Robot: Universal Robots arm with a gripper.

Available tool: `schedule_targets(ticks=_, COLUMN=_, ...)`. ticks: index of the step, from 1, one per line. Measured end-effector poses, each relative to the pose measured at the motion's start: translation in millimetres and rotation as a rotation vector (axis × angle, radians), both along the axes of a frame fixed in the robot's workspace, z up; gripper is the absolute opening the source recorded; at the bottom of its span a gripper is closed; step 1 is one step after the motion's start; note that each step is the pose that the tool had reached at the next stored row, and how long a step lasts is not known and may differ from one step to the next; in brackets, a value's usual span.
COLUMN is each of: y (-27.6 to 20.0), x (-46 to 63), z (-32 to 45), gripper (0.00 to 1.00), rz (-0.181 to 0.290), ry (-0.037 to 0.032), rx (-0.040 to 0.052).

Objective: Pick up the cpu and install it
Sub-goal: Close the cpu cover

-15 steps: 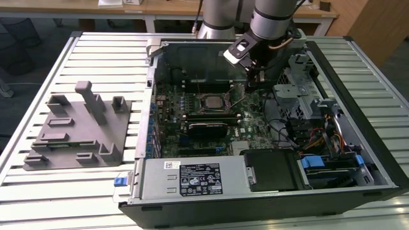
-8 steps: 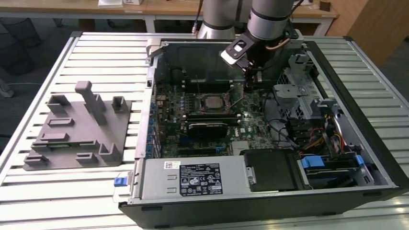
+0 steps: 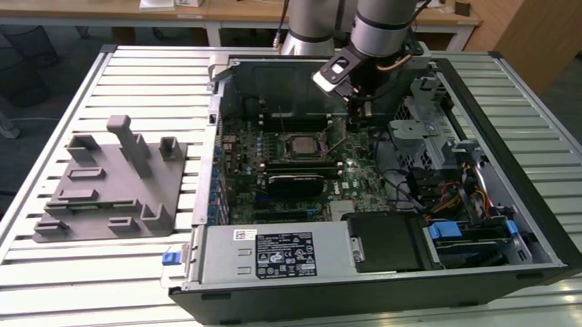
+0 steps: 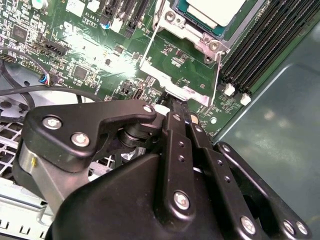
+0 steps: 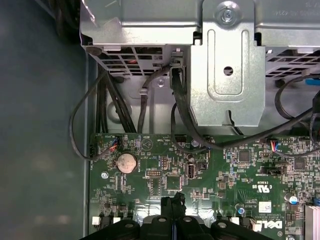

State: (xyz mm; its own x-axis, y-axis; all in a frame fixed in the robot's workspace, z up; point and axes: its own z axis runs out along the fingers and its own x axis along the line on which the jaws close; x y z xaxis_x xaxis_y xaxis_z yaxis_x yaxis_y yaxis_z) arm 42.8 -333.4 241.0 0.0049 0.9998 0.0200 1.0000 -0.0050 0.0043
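Note:
The cpu point(image 4: 212, 11) lies flat in the motherboard socket, its silver top showing inside the metal frame point(image 4: 186, 75). In the exterior view the cpu point(image 3: 300, 144) sits mid-board inside the open computer case. My gripper point(image 3: 356, 117) hangs low over the board, just to the exterior view's right of the socket. Its black fingers point(image 4: 176, 125) are pressed together, and the gripper point(image 4: 172, 102) tips sit at the frame's edge beside a thin wire lever point(image 4: 216, 80). Nothing shows between them. In the first wrist view the gripper point(image 5: 173, 201) points down at the green board.
The case's walls point(image 3: 217, 122) surround the board. A drive cage point(image 5: 227, 60) and black cables point(image 5: 180, 110) stand close to the gripper. Memory slots point(image 4: 265, 45) run beside the socket. A grey fixture block point(image 3: 114, 184) with upright posts sits on the slatted table at the exterior view's left.

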Motion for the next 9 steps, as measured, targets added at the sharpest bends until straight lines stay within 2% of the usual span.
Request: schedule_targets(ticks=9, y=0.0, x=-3.9, z=-0.4, gripper=0.11, rz=0.000, ry=-0.0001, rx=0.0000)
